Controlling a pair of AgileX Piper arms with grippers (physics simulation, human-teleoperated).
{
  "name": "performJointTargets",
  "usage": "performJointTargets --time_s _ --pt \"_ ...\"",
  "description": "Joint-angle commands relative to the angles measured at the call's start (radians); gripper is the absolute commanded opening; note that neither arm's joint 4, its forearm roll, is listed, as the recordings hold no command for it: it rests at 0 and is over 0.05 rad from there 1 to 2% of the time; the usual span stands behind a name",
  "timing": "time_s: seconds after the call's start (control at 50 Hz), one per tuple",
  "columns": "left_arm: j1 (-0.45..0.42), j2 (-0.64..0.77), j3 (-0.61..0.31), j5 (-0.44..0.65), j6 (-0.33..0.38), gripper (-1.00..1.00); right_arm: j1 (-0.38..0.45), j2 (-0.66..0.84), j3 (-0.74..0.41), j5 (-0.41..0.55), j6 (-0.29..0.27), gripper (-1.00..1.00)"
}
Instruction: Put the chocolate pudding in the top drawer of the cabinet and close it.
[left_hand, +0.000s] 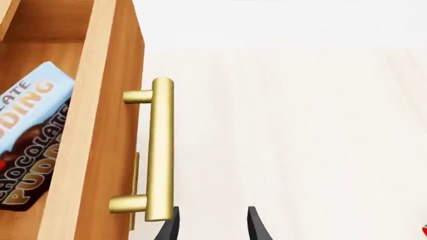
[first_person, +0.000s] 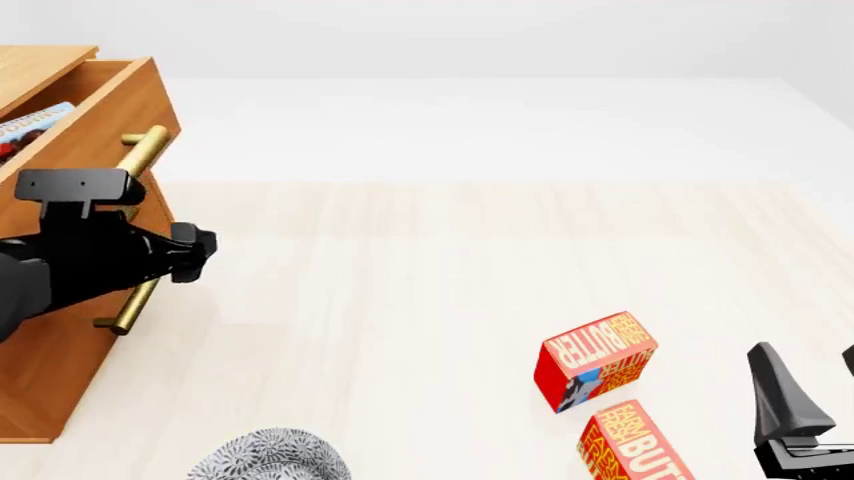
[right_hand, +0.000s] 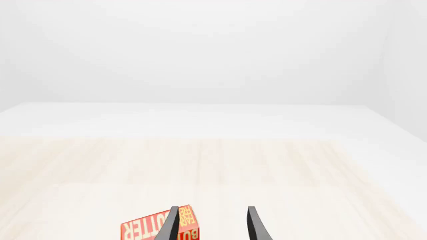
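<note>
The cabinet (first_person: 40, 380) stands at the table's left edge with its top drawer (first_person: 123, 100) pulled out. The chocolate pudding (left_hand: 30, 135) lies inside the drawer, also visible as a blue box (first_person: 30, 126) in the front view. The drawer's brass bar handle (left_hand: 159, 150) runs along its front. My left gripper (left_hand: 213, 226) is open and empty, just beside the handle, one fingertip (left_hand: 173, 222) near the bar's end but not around it. The left arm (first_person: 94, 255) covers the middle of the handle. My right gripper (right_hand: 213, 224) is open and empty at the near right (first_person: 807, 390).
Two red-orange butter boxes (first_person: 597, 360) (first_person: 638, 445) lie on the table at the near right, just left of the right gripper; one butter box (right_hand: 153, 229) shows in the right wrist view. A grey patterned round object (first_person: 274, 458) sits at the front edge, right of the cabinet.
</note>
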Motion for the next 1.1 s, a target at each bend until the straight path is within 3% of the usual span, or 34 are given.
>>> performJointTargets --time_s 0.02,0.18,0.22,0.46,0.62,0.68,0.76,0.94,1.1 --pt "0.077 0.024 -0.002 -0.018 0.010 1.00 0.000 0.001 0.000 -0.001 0.000 1.00" --pt "0.098 0.017 -0.011 -0.009 -0.001 1.00 0.000 0.002 0.000 -0.002 0.000 1.00" --pt "0.133 0.036 -0.012 -0.017 0.026 1.00 0.000 0.001 0.000 -0.002 0.000 1.00" --pt "0.144 0.011 -0.024 0.009 -0.018 1.00 0.000 0.001 0.000 -0.001 0.000 1.00" --pt "0.216 0.006 -0.066 0.045 -0.007 1.00 0.000 0.001 0.000 -0.001 0.001 1.00" --pt "0.193 -0.015 -0.063 0.053 -0.091 1.00 0.000 0.001 0.000 -0.001 0.001 1.00" --pt "0.235 -0.014 -0.081 0.069 -0.045 1.00 0.000 0.001 0.000 -0.001 0.000 1.00" --pt "0.279 -0.001 -0.099 0.069 -0.066 1.00 0.000 0.001 0.000 -0.001 0.000 1.00" --pt "0.410 -0.001 -0.159 0.097 -0.008 1.00 0.000 0.001 0.000 -0.001 0.000 1.00"
